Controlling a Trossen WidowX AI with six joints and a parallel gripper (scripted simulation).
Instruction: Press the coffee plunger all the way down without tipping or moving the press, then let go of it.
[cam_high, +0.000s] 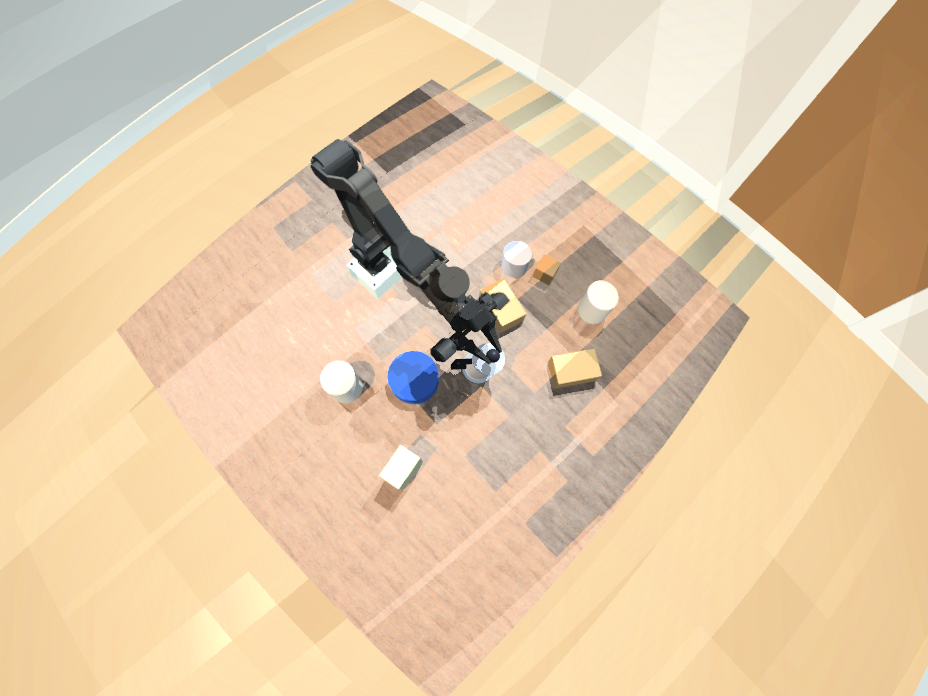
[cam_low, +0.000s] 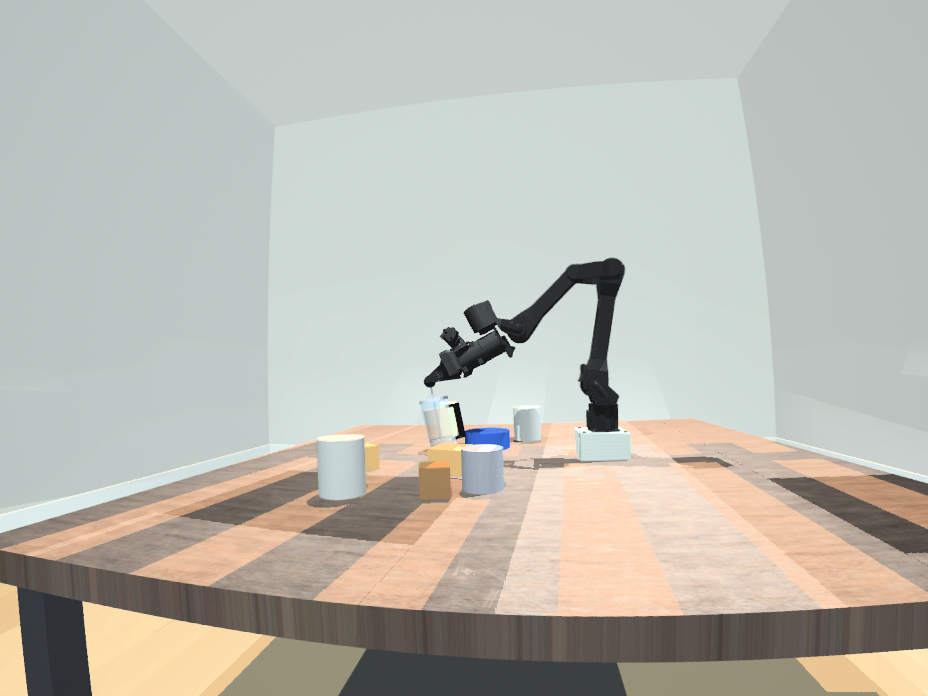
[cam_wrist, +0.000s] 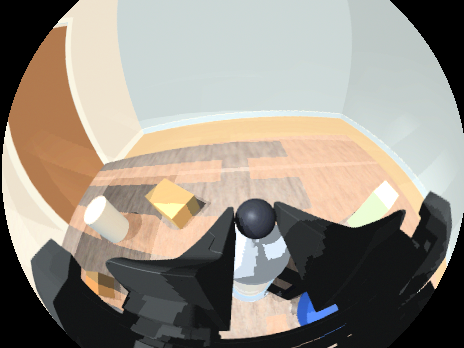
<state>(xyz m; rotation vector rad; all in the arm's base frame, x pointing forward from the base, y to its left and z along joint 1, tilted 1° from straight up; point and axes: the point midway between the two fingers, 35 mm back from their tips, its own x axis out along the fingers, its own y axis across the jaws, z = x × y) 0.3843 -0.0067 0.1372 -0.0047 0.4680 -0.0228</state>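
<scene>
The coffee press (cam_low: 439, 421) stands tilted away from the arm's base near the middle of the counter (cam_low: 599, 539), a clear beaker with a black handle on the side toward the arm's base. Its plunger knob (cam_wrist: 256, 218), a dark ball, sits on a thin rod that rises from the lid, and in the side view a short stretch of rod shows between knob and lid, so the plunger seems only partly down. The gripper (cam_wrist: 256, 222) is clenched on that knob, one finger on each side of it. The press lies directly below the gripper, and the rod's long axis leans with the tilted press, so the coming move calls, I judge, for a downward push along that axis; the wrist comes in at a slant from the base side, which could drag the press sideways if the push is not kept in line with the rod. Touching or just beside the press, toward the counter's left edge in the top view, lies one blue disc (cam_high: 413, 376). Around them stand three pale cylinders (cam_high: 338, 379) (cam_high: 516, 258) (cam_high: 598, 301), three tan blocks (cam_high: 506, 307) (cam_high: 574, 369) (cam_high: 547, 267) and one whitish block (cam_high: 400, 467). There is a single arm, on a white base (cam_low: 625, 454).
</scene>
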